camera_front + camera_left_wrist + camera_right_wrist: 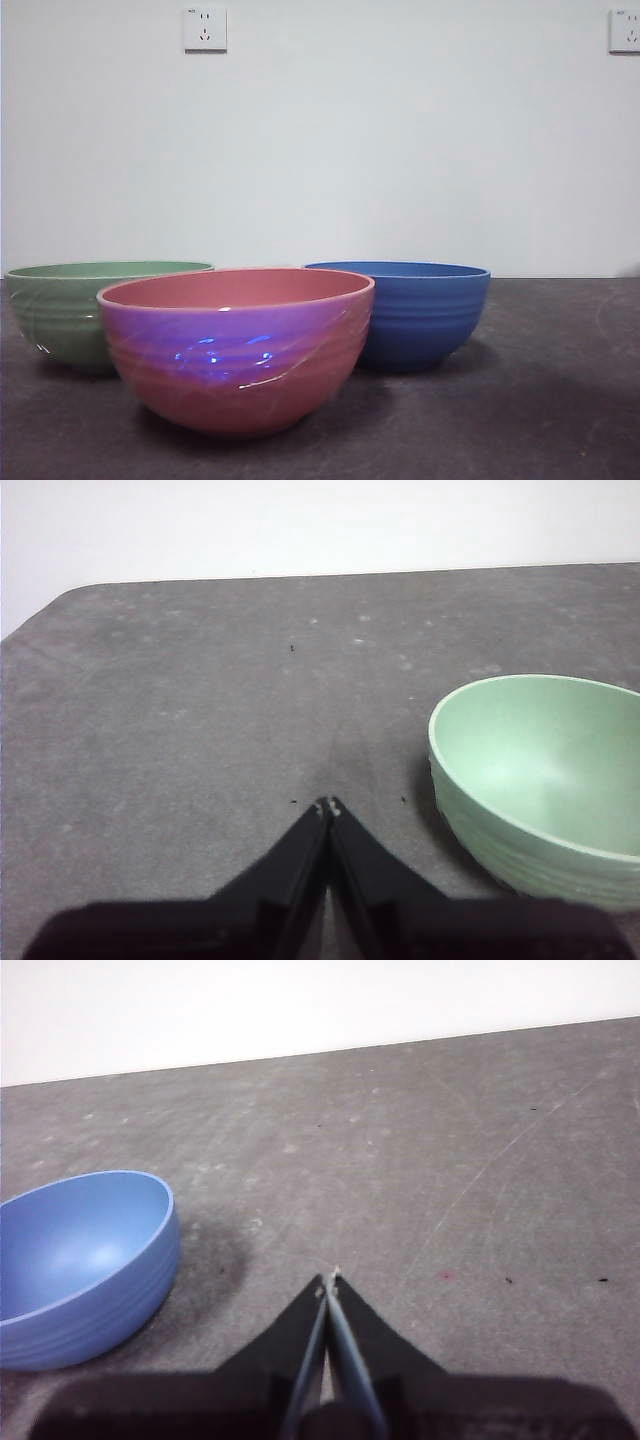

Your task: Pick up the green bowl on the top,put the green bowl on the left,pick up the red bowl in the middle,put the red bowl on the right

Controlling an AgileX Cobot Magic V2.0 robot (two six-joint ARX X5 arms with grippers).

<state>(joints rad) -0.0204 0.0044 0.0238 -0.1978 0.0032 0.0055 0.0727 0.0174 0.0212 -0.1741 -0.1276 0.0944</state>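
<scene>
Three bowls stand upright and separate on the dark grey bench, none stacked in another. In the front view the red bowl is nearest the camera and sits between the other two, its outer wall carrying purple-blue reflections. The green bowl stands behind it to the viewer's left, partly overlapped by the red bowl's rim. A blue bowl stands behind it to the viewer's right, likewise partly overlapped. Whether the bowls touch one another cannot be told from this angle. All three are empty as far as their insides show.

No arm appears in the front view. The left gripper hangs over bare bench near the green bowl but apart from it; its fingers are pressed together at the tips and hold nothing. The right gripper hangs over bare bench near the blue bowl, also apart from it; its fingers meet at the tips and hold nothing.

Two white wall sockets are set high on the pale wall behind the bench.
</scene>
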